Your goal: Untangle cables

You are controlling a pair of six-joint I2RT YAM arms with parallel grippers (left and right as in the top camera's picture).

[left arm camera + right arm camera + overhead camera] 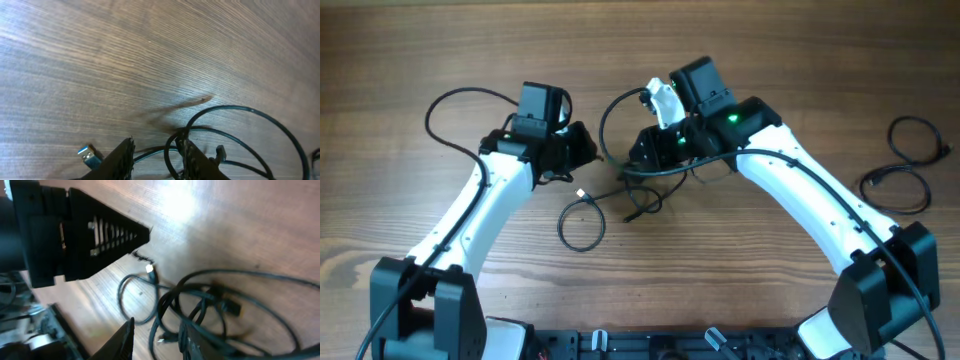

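Black cables (638, 196) lie knotted on the wooden table (720, 300) between the two arms, which seem to meet over them so that each can draw a strand outward. The left gripper (156, 145) stands parted with one cord lying on the table below its fingers, and the right gripper (157, 330) is likewise parted over several crossing strands, clamping none. Bare wood lies open toward the far edge, while a separate cable (876, 178) beyond the right arm and a loose loop (560, 222) nearer the base narrow the room there.

Two arms (480, 215), two tools (588, 152), one central tangle of cables (638, 203), one separate clump (885, 176).
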